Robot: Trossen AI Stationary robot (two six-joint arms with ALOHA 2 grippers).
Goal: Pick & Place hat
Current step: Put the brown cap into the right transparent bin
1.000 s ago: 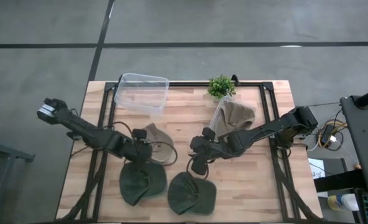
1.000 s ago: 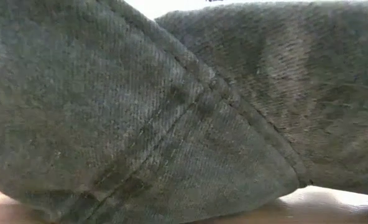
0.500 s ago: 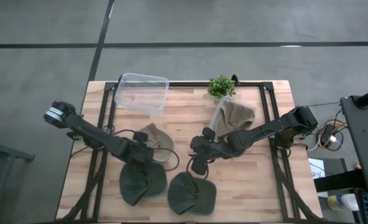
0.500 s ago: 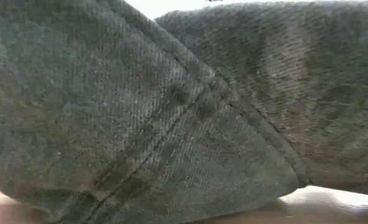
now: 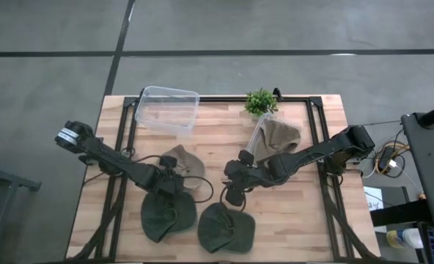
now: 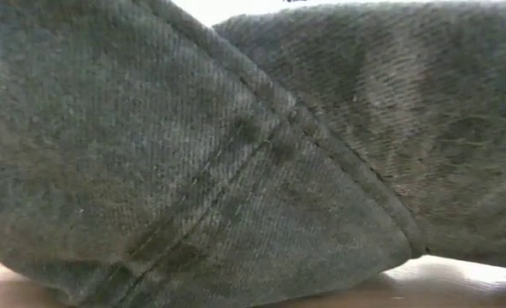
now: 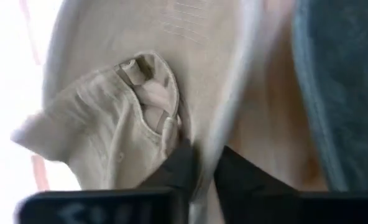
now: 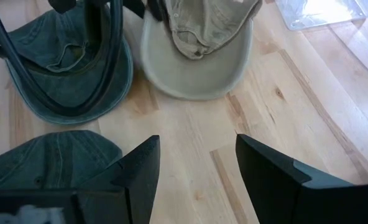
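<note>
My left gripper (image 5: 174,176) is low over the tan hat (image 5: 185,163), mid-table, w/ its jaws nearly closed and pinching the hat's edge near the back strap, as the left wrist view shows. My right gripper (image 5: 232,192) hangs w/ jaws part open, holding nothing, just above the wood table (image 5: 305,220) between the tan hat and two green hats (image 5: 167,214). A second tan hat (image 5: 279,136) lies near the plant (image 5: 260,101).

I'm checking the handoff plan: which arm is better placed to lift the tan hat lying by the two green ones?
Left. The left pincer is already at the tan hat, fingers closing around its brim edge. The right pincer hangs open over bare table, short of that hat.
</note>
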